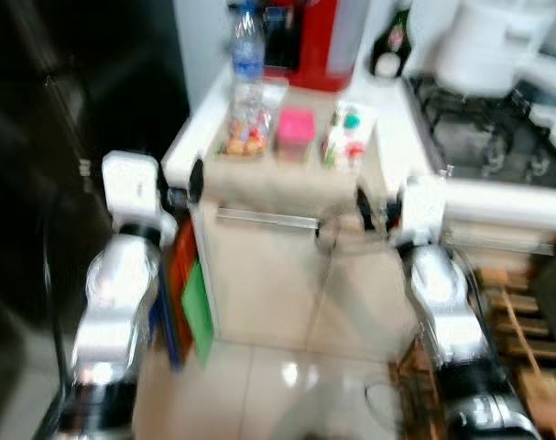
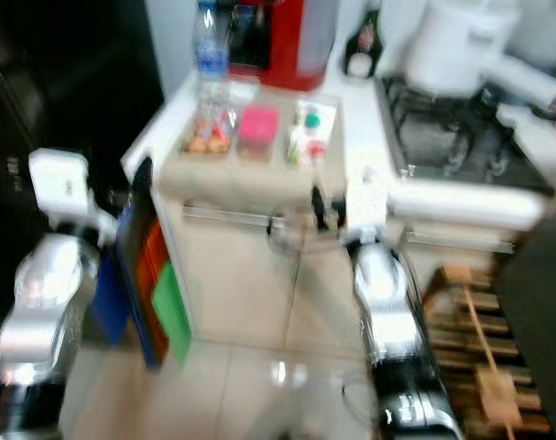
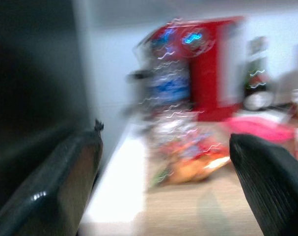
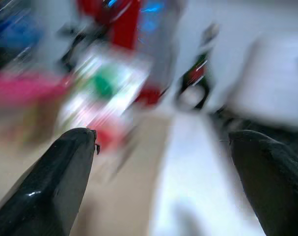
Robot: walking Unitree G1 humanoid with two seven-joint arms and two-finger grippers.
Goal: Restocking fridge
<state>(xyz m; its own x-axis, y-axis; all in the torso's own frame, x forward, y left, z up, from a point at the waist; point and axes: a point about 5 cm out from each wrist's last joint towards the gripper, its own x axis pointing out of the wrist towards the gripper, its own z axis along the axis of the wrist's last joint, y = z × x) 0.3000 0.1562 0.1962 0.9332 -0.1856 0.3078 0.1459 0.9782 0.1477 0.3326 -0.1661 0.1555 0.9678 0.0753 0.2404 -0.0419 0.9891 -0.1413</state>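
All views blurred. Narrow white tabletop (image 1: pixel 197 128) beside a dark tall surface on robot's left, gas stove (image 1: pixel 484 137) on the right. Four items sit in a row near the tabletop's front edge on a tan mat: one clear water bottle (image 1: pixel 247 55) with blue label standing upright at the back left, one clear bag of orange and red snacks (image 1: pixel 245 136) just in front of it, one pink box (image 1: pixel 296 128) in the middle, one white packet with green and red print (image 1: pixel 343 136) on the right. Behind them one red appliance (image 1: pixel 316 41) against the wall, one dark bottle (image 1: pixel 389 41) next to it, one white kettle-like appliance (image 1: pixel 488 41) over the stove. Two arms raised toward the tabletop, both short of the items. Left tool (image 1: pixel 193 180) is at the tabletop's front left corner, fingers spread wide, nothing between them; in the left wrist view the two black fingers (image 3: pixel 65 182) frame the bottle and snack bag. Right tool (image 1: pixel 376 209) is at the front edge below the white packet, also spread wide and empty; right wrist view shows its fingers (image 4: pixel 48 177) either side of the packet and the dark bottle. Below the tabletop: pale cabinet front, green and orange flat things (image 1: pixel 193 307) leaning in the gap at left. Wooden crate slats (image 1: pixel 520 312) on the floor at right.
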